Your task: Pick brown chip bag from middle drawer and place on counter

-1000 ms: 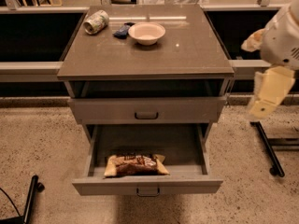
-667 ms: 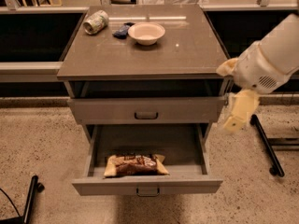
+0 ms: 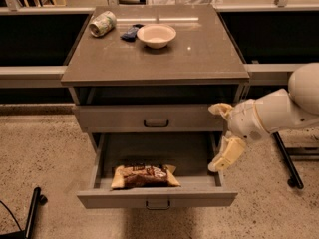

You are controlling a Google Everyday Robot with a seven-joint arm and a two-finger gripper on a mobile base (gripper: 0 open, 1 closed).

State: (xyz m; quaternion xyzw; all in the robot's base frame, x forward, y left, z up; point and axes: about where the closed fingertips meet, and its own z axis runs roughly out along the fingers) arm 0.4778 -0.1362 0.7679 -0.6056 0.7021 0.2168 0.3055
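One camera view looks down on a grey metal cabinet (image 3: 79, 94) standing on a speckled floor (image 3: 45, 153). Its smooth, slightly glossy grey-brown square table (image 3: 189, 59) carries three things, all grouped toward 11 o'clock of the slab. A dented pale green-and-white can (image 3: 102, 23) lies on its side. A small dark blue packet (image 3: 131, 32) sits at the can's 3 o'clock. A shallow pale round bowl (image 3: 156, 35) sits just beside the packet, again at 3 o'clock.

Below the slab is a dark gap, then a closed grey drawer front (image 3: 109, 119) with a small dark pull handle (image 3: 156, 124). Under that, at 6 o'clock, the wide shallow grey metal middle drawer (image 3: 157, 198) stands pulled out. The crinkly foil brown chip bag (image 3: 145, 176), dark brown in the middle with tan-yellow ends, lies flat inside it. It lies lengthwise along the front wall, a little toward 9 o'clock of the drawer's centre.

The robot's two-finger hand (image 3: 213, 137) sits on a white arm (image 3: 279, 111) that extends from the 3 o'clock edge, and it hovers by the drawer's right side. Its pale yellow fingers (image 3: 227, 156) are spread wide apart and grip nothing. One finger points toward 9 o'clock before the closed drawer's right end; the other hangs toward 7 o'clock over the open drawer's right wall. The bag lies at the hand's 8 o'clock, apart from it. A black stand leg (image 3: 285, 158) slants across the floor at 4 o'clock.
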